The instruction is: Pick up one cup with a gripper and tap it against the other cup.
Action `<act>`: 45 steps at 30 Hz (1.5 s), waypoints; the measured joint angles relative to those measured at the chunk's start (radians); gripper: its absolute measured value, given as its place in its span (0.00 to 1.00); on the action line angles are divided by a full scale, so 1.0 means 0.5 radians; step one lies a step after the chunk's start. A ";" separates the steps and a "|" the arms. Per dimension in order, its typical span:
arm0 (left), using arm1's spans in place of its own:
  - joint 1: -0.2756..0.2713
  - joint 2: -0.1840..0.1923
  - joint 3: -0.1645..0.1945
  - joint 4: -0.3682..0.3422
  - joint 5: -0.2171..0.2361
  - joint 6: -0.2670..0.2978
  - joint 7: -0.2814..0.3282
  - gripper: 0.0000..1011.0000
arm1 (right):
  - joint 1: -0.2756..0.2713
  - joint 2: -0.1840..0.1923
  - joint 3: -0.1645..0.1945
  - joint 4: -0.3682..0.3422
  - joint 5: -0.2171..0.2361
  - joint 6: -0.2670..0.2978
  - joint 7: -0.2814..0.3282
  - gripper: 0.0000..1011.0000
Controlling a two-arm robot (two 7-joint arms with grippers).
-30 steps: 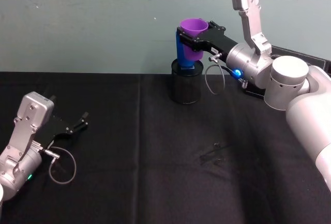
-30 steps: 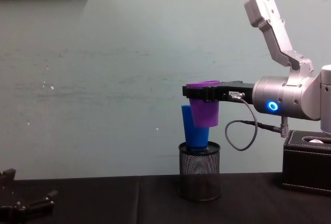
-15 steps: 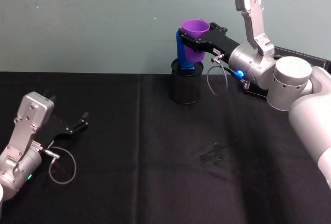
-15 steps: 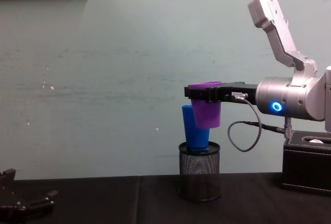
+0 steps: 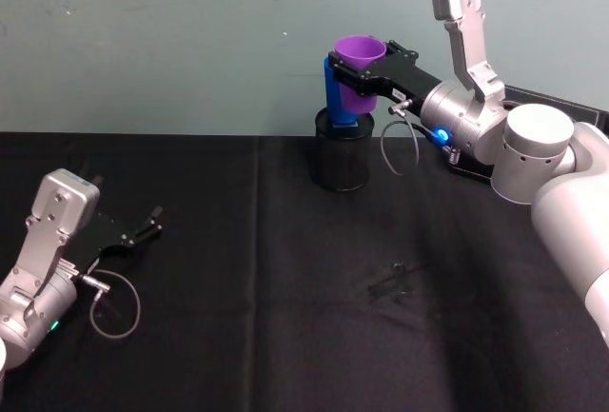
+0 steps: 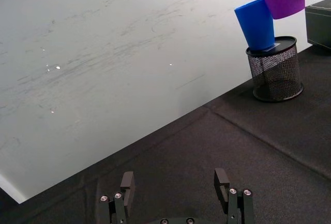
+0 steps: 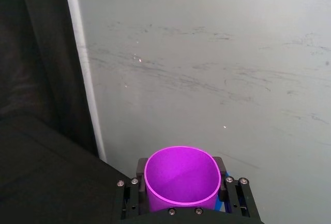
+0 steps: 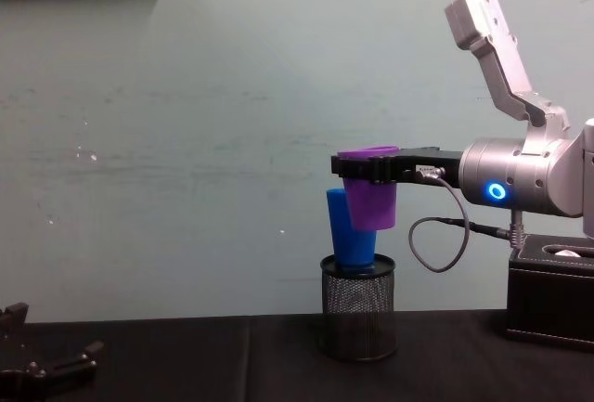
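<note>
Grips short, wide purple plastic cup at rim in right claw, aloft. Hangs upright just right of tall blue plastic cup on black mesh cylinder; cannot tell contact. Holds left claw spread just above desk.

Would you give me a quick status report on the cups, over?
Right gripper shut on purple cup, raised beside blue cup on mesh holder; contact unclear. Left gripper open, parked low. Path unobstructed.
</note>
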 joint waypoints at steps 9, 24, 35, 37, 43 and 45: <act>0.000 0.000 0.000 0.000 0.000 0.000 0.000 1.00 | -0.001 0.000 -0.002 -0.001 0.001 0.002 -0.003 0.74; 0.000 0.000 0.000 0.000 0.000 0.000 0.000 1.00 | -0.003 0.000 -0.002 -0.002 0.001 0.003 -0.006 0.74; 0.000 0.000 0.000 0.000 0.000 0.000 0.000 1.00 | -0.100 0.038 -0.017 -0.196 -0.017 0.104 -0.040 0.74; 0.000 0.000 0.000 0.000 0.000 0.000 0.000 1.00 | -0.145 0.054 -0.018 -0.278 -0.017 0.141 -0.051 0.74; 0.000 0.000 0.000 0.000 0.000 0.000 0.000 1.00 | -0.270 0.094 -0.018 -0.500 -0.001 0.228 -0.086 0.74; 0.000 0.000 0.000 0.000 0.000 0.000 0.000 1.00 | -0.334 0.115 -0.015 -0.614 0.014 0.274 -0.106 0.74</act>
